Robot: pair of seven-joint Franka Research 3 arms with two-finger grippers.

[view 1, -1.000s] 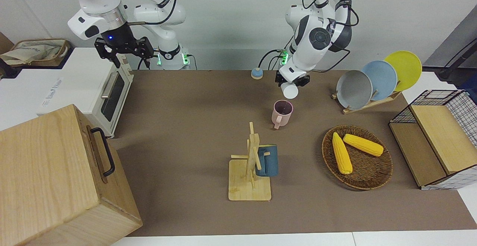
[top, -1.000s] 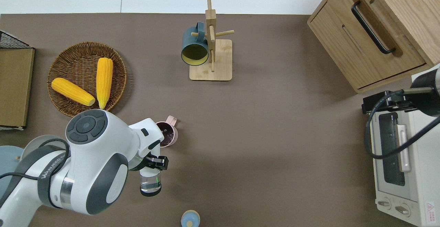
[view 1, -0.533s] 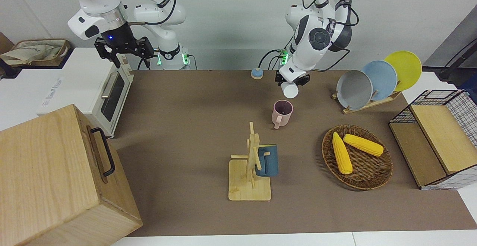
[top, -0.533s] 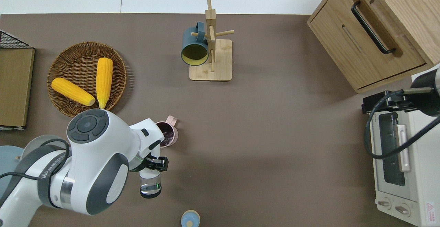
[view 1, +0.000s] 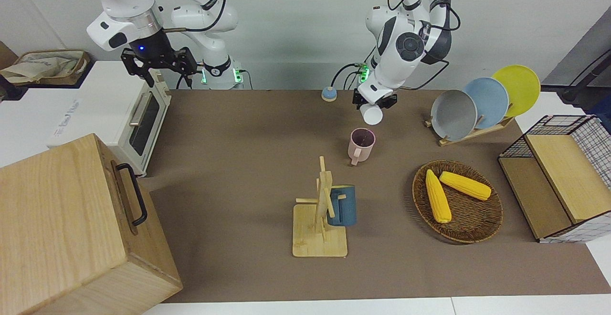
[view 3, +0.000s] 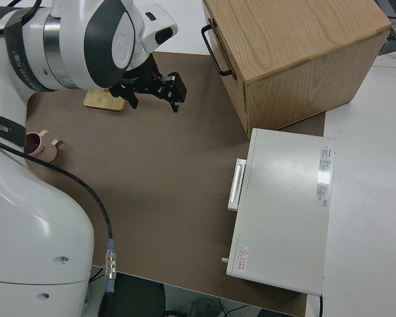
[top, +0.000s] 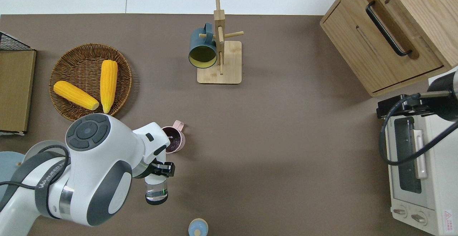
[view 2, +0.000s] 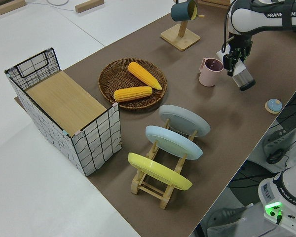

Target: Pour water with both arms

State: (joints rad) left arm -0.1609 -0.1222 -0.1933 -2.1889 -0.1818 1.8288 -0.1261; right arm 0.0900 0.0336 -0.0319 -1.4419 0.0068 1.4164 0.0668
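- My left gripper (top: 160, 169) clenches a clear bottle (top: 156, 190), tilted, its mouth short of the pink mug (top: 173, 139): water could spill onto the worktop (top: 286, 139).
- My right arm is parked, its gripper (view 3: 152, 89) released.

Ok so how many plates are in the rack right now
3, all on edge in the wooden rack at the left arm's end of the table: a grey plate, a blue plate, and a yellow plate. None looks hidden.
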